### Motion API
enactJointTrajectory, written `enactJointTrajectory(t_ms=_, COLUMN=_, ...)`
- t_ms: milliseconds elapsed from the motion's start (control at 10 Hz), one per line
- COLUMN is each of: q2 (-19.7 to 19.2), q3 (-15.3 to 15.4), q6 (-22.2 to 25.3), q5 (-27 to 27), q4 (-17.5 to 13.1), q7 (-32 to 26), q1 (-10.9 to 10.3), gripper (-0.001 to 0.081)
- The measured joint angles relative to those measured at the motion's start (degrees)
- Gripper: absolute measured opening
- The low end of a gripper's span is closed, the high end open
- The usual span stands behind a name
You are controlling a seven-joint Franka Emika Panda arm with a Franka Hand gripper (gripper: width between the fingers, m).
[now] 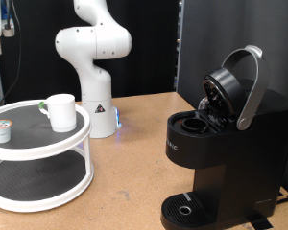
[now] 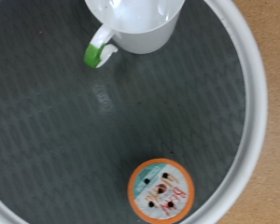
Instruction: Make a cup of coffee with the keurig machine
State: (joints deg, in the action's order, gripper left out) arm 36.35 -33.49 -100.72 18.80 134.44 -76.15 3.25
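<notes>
On the upper shelf of a white two-tier round stand (image 1: 48,144) at the exterior view's left stood the cup (image 1: 60,111), a plain white glazed mug on the dark, ribbed mat lining that shelf. Near it, toward the stand's left rim, sat a small pod (image 1: 1,130) with a pale foil top. From the wrist view the cup (image 2: 135,23) was cut off by the frame edge, its handle showing a green-tinted edge, while the pod (image 2: 160,189) appeared with an orange rim and a printed lid. No fingers of the gripper showed in either picture, but they stood wide open; how far the cup lay from them could not be told.

At the exterior view's right stood the keurig machine (image 1: 221,153), boxy and matte black, its grey-rimmed hinged lid raised and the round pod chamber exposed. Its low drip tray sat at the near bottom, partly cropped. Behind the stand rose the white robot arm (image 1: 94,57), smooth and rounded, its upper part out of frame. Everything rested on a brown wooden table (image 1: 134,182).
</notes>
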Motion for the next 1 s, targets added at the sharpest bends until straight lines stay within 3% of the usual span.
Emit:
enactJointTrajectory(t_ms=300, q2=-0.6, q3=0.0, q6=-0.4, q5=0.5, q4=0.0, q7=-1.7, q1=0.0, gripper=0.0802)
enactJointTrajectory(t_ms=1000, q2=-2.6, q3=-3.0, q6=-16.2, q5=1.1, q4=9.2, q7=-0.8, q1=0.0, gripper=0.0802)
